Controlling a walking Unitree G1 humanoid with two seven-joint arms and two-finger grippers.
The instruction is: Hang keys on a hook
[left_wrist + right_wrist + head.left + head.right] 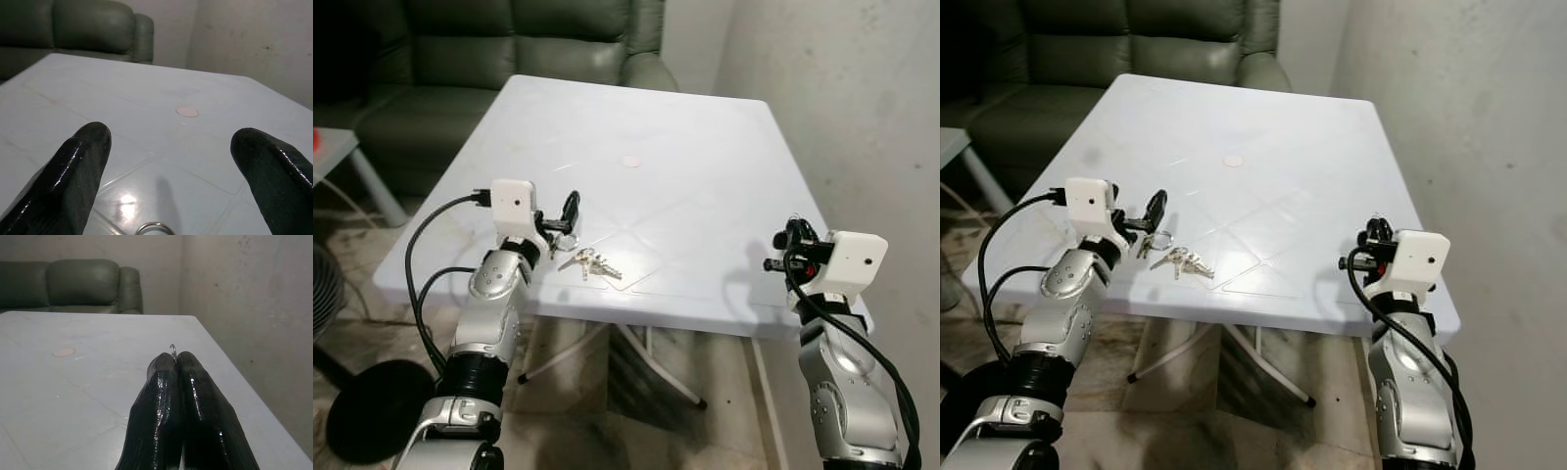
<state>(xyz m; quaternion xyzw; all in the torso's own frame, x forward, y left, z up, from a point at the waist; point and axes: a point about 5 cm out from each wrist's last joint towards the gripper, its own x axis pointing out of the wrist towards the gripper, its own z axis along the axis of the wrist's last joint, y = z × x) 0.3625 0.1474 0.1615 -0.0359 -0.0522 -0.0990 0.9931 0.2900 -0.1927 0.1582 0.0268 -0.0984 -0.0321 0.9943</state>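
Left eye view: white table, near edge toward robot, green sofa beyond far edge, bare wall to right. Keys flat on table near its near-left edge, ring at left end of bunch, blades fanned right. Left pincer just above and left of ring, fingers apart; left wrist view confirms wide gap between the two black fingers, ring's top arc on table just below that gap. No contact with ring made out. Right pincer over near-right part of table, well apart from keys, fingers pressed together; right wrist view shows small wire hook poking up from between fingertips, so clamped on hook, held upright. Small pink disc near table centre, far from both pincers.

Progress, as judged: early. Hook in hand and presented; keys not yet grasped, not lifted, nothing hung. Left to do: close on ring, lift, carry right, slip ring over hook.

Containers: none seen on table.
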